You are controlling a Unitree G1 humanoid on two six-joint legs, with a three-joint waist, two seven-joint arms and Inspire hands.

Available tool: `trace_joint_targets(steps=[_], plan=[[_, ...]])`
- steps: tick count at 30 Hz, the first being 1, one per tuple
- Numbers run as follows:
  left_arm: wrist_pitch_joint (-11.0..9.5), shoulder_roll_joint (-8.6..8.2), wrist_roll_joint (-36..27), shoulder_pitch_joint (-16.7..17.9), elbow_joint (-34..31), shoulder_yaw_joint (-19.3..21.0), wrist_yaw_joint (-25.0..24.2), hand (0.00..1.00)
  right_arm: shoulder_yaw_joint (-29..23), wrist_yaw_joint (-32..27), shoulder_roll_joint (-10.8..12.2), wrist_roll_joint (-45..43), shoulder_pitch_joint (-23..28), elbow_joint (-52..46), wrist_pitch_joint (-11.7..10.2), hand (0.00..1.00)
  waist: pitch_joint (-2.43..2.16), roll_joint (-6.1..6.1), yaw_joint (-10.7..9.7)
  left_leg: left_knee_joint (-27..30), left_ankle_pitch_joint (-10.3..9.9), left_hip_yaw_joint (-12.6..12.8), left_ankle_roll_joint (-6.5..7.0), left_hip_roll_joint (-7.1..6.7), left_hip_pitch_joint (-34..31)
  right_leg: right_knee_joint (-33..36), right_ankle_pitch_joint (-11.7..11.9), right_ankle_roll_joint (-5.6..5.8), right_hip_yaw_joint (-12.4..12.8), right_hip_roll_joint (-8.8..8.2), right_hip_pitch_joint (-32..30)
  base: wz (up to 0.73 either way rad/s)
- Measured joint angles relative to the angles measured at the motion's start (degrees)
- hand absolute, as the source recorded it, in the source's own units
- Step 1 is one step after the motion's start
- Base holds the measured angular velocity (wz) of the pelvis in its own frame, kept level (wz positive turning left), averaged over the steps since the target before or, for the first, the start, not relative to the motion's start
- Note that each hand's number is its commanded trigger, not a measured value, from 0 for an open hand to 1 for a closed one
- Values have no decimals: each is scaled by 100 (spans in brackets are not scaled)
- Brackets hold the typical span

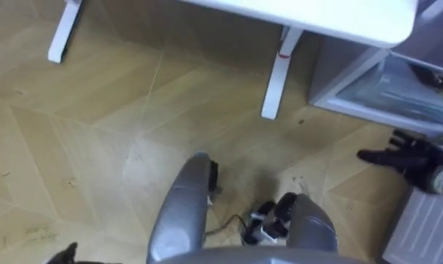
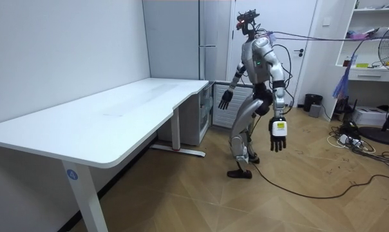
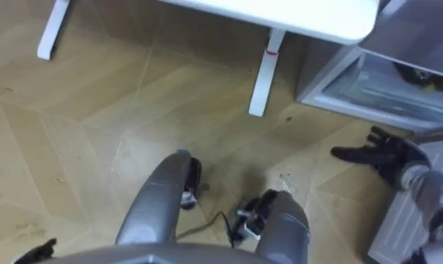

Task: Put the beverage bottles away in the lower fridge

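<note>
G1 stands on the wood floor at the end of the long white desk [image 2: 117, 122], w/ the low pale-grey fridge [image 1: 368, 92] open just ahead to its right, beside the tall grey fridge [image 2: 181, 38]. My read from the remote station: right hand [image 1: 412, 158] is held out low, fingers spread apart and gripping nothing, near the low fridge's open front and its ribbed white door panel [image 1: 419, 227]. The left hand [image 2: 278, 136] hangs at the robot's side, fingers loose, also empty. So no drinks in either hand. A few dark shapes [image 1: 434, 75] lie on the clear shelf inside the compartment, but I cannot tell if those are the drinks. Risks as I judge them: the outstretched right arm could clip the open door and swing it shut, or jam fingers vs. the shelf edge. The desk corner sits close to the robot, so a wide turn could bump it. Reaching low into the compartment means bending, which could cost balance. Writing: none legible. There is a small red mark [image 1: 283, 53] on one desk leg and a round blue sticker [image 2: 71, 173] on the near leg, print too small to read.
</note>
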Motion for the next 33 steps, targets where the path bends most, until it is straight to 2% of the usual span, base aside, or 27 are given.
trace_joint_targets(steps=[1, 3, 5, 8, 10, 13, 15, 17, 20, 23, 27, 29, 31, 32, 33], plan=[[-9, -43, 28, -14, 7, -3, 3, 0, -54, 2, 87, -27, 80, 2, 14, 0, -14, 23, -41, -70, 7, 0, 1, 0, 79, -99, 23, 13, -17, 4, 86, 0], [-45, -227, 237, -112, 137, -1, 30, 0, -88, 16, 441, -203, 314, 168, 24, 0, -44, 84, -220, -371, 28, 30, 3, -4, 481, -499, 127, 72, -70, 97, 509, 0], [-100, -321, 423, -120, 150, -2, 83, 0, -98, 22, 640, -321, 507, 220, 37, 0, -48, 94, -300, -579, 28, 62, 4, -7, 784, -780, 189, 131, -42, 156, 810, -5], [-143, -528, 444, -104, 225, 114, 221, 0, -300, 3, 962, -393, 922, 227, 35, 0, -41, 74, -382, -1093, 73, 162, 4, -8, 1440, -1425, 369, 217, -53, 258, 1427, -11], [-147, -638, 484, -99, 262, 114, 269, 0, -311, -6, 1073, -380, 1114, 224, 37, 0, -45, 78, -408, -1402, 113, 217, 8, -9, 1799, -1857, 504, 284, -42, 340, 1792, -12], [-146, -741, 752, -79, 261, 229, 370, 0, -508, -56, 1300, -492, 1355, 202, 18, 0, -76, 24, -468, -1887, 199, 325, 9, -13, 2367, -2570, 760, 350, -40, 467, 2373, -10], [-147, -881, 1073, -70, 288, 399, 592, 0, -592, -73, 1488, -591, 1478, 143, -33, 0, -94, 2, -522, -2181, 212, 371, -2, -14, 2776, -3046, 960, 398, -34, 567, 2828, -13], [-139, -957, 1225, -60, 270, 458, 667, 0, -590, -85, 1607, -762, 1484, 145, -38, 0, -95, -21, -571, -2403, 232, 389, -16, -19, 3084, -3267, 1097, 430, -41, 612, 3101, -12], [-135, -1018, 1288, -64, 197, 460, 736, 0, -590, -110, 1767, -803, 1610, 91, -40, 0, -147, -127, -620, -2703, 258, 438, -21, -76, 3503, -3495, 1160, 452, -14, 608, 3455, -7], [-127, -1056, 1288, -65, 188, 485, 731, 0, -593, -149, 1856, -865, 1650, 33, -37, 0, -140, -182, -621, -2848, 258, 550, -20, -86, 3786, -3729, 1272, 489, 54, 627, 3732, -13], [-53, -1100, 1291, -30, 148, 778, 701, 0, -602, -295, 1869, -943, 1735, 7, -35, 0, -121, -146, -695, -2961, 257, 605, -20, -98, 4036, -3929, 1453, 523, 64, 646, 3972, -7], [-2, -1111, 1296, -28, 128, 894, 698, 0, -603, -302, 1869, -924, 1805, 35, -28, 0, -127, -132, -696, -3055, 258, 482, -19, -101, 4151, -3909, 1506, 532, 49, 657, 4015, -8], [41, -1113, 1305, -21, 131, 915, 702, 0, -683, -331, 1870, -903, 1826, 57, 10, 0, -97, -64, -687, -3249, 265, 72, -7, -25, 4378, -3579, 1517, 527, 62, 687, 3924, -28], [69, -1111, 1310, -10, 124, 923, 720, 0, -736, -368, 1879, -861, 1810, 58, 29, 0, -96, 7, -680, -3325, 266, -370, -5, 86, 4484, -3727, 1410, 440, 331, 848, 3780, -69], [84, -1098, 1301, -9, 131, 1031, 739, 0, -739, -412, 1904, -865, 1736, 39, 34, 0, -86, -6, -681, -3324, 258, -601, -19, 123, 4487, -4415, 1761, 264, 633, 1033, 3607, -57]])
